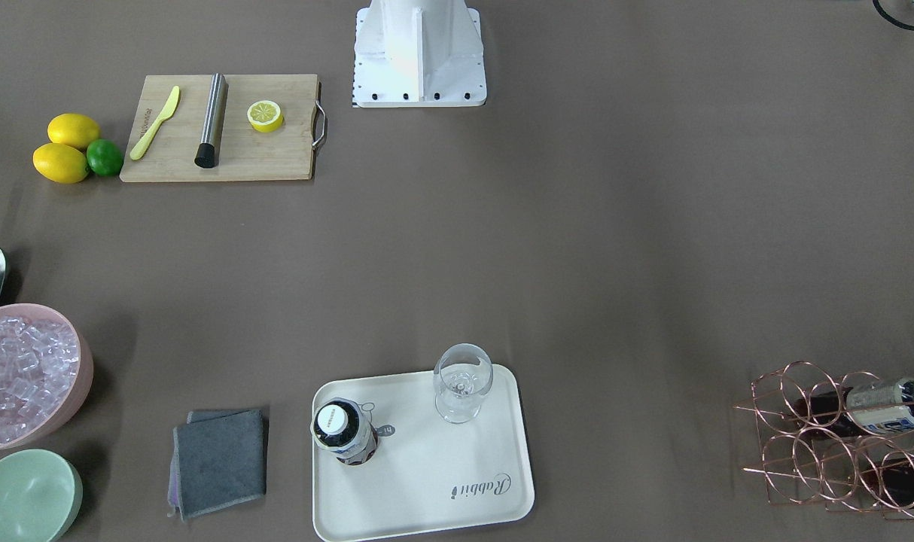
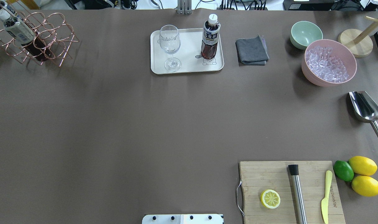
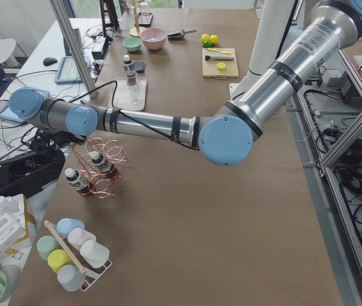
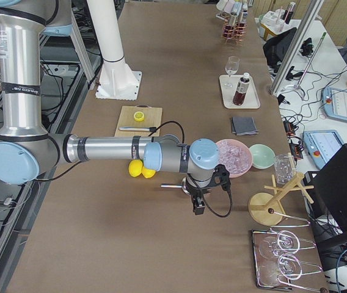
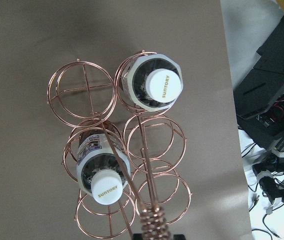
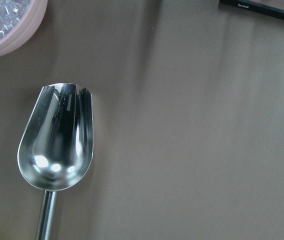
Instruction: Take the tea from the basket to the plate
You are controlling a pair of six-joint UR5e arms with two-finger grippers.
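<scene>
**One tea on the plate, two in the basket**

One tea (image 2: 210,39) stands upright on the plate (image 2: 192,64). Two more bottles (image 5: 153,86) sit in the basket (image 2: 49,46) under my left gripper (image 3: 63,136). My right gripper (image 4: 198,204) hangs over a scoop (image 6: 57,150). I cannot tell either gripper's opening.

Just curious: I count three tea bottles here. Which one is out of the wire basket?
The bottle standing upright on the cream tray, beside the glass. The other two sit in rings of the copper basket.
</scene>
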